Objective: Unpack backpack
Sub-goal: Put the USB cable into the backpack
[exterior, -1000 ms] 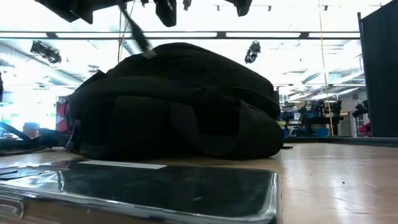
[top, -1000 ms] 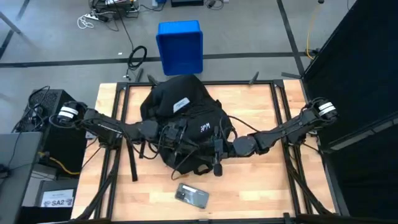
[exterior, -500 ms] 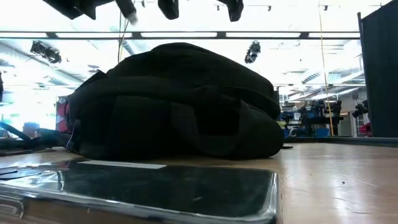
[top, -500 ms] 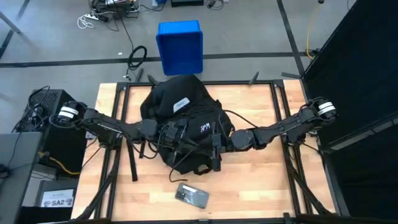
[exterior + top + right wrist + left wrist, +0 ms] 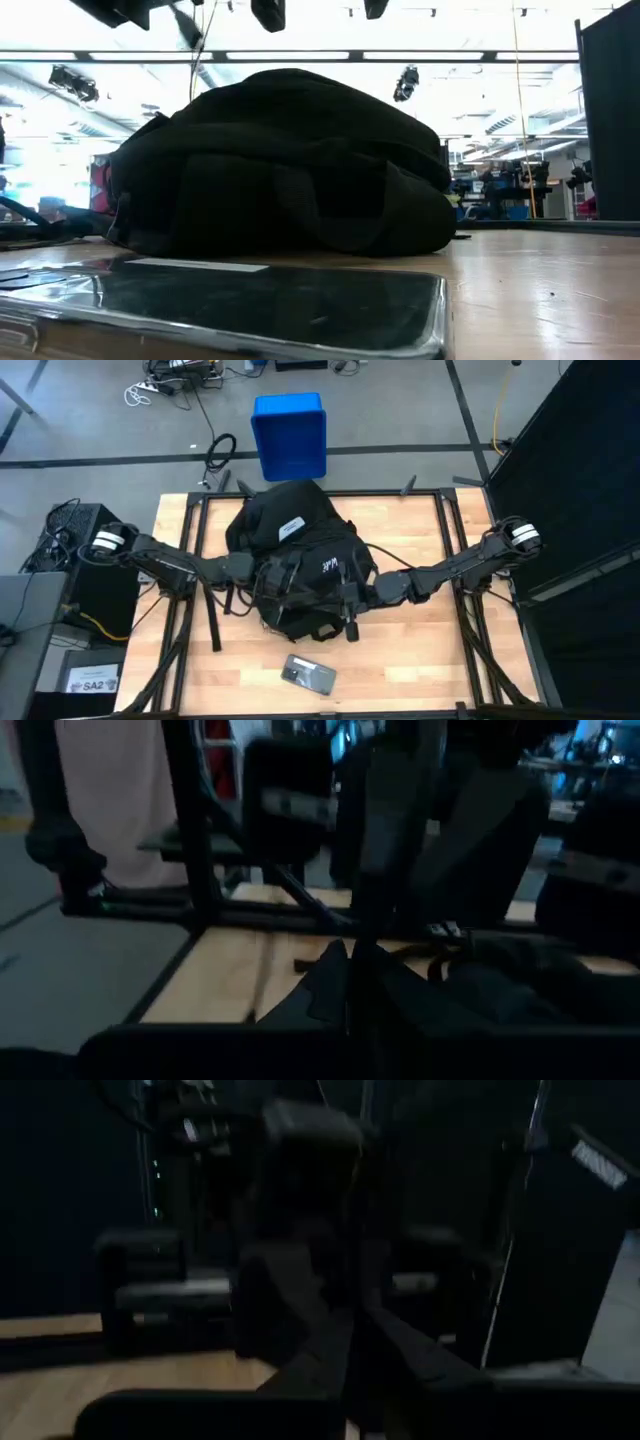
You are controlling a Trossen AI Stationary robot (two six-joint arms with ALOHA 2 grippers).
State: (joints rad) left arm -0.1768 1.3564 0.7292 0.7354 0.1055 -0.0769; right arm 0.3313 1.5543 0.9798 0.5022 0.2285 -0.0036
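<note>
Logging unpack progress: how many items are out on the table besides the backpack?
1: a phone lying flat at the table's near edge, apart from the backpack. Anything inside or under the backpack is hidden.

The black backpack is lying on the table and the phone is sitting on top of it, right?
Not quite. The backpack does lie on the table, but the high view shows the phone flat on the table beside it, not on top.

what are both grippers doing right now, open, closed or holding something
Left gripper: over the backpack, state cannot be told.
Right gripper: over the backpack's near edge, state cannot be told.
</note>
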